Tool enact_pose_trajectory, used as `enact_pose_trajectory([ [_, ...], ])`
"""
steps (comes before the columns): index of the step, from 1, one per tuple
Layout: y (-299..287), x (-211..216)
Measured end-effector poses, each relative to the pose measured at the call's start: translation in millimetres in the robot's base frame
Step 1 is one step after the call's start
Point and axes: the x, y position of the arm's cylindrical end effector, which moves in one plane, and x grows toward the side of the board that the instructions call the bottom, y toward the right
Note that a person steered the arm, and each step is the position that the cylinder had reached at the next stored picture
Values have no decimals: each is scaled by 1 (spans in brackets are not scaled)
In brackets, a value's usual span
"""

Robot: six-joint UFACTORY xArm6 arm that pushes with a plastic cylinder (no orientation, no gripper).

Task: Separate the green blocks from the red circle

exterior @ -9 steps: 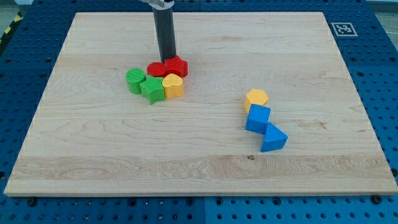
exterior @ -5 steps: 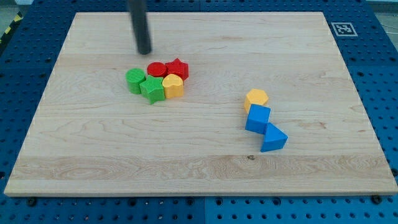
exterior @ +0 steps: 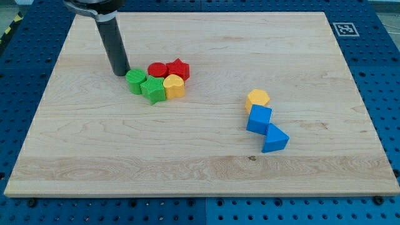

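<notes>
A red circle (exterior: 157, 69) sits in a tight cluster left of the board's middle. A green round block (exterior: 135, 80) lies at its lower left and a green star-like block (exterior: 152, 90) just below it, both touching the cluster. A red star (exterior: 178, 67) is at the circle's right and a yellow block (exterior: 174, 85) lies below that. My tip (exterior: 120, 72) rests on the board just up and left of the green round block, very close to it.
A yellow hexagon (exterior: 257, 99), a blue cube (exterior: 259, 119) and a blue triangle (exterior: 274, 139) form a chain at the view's right. The wooden board (exterior: 200, 162) has a marker tag (exterior: 344, 29) at its top right corner.
My tip left the top of the red circle and red star, swung left across the board, and now stands down beside the green round block. The blocks have not moved.
</notes>
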Motion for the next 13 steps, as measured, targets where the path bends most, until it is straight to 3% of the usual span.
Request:
enact_pose_trajectory([
  [5,32,5],
  [8,44,85],
  [10,-1,104],
  [12,74,132],
  [13,80,150],
])
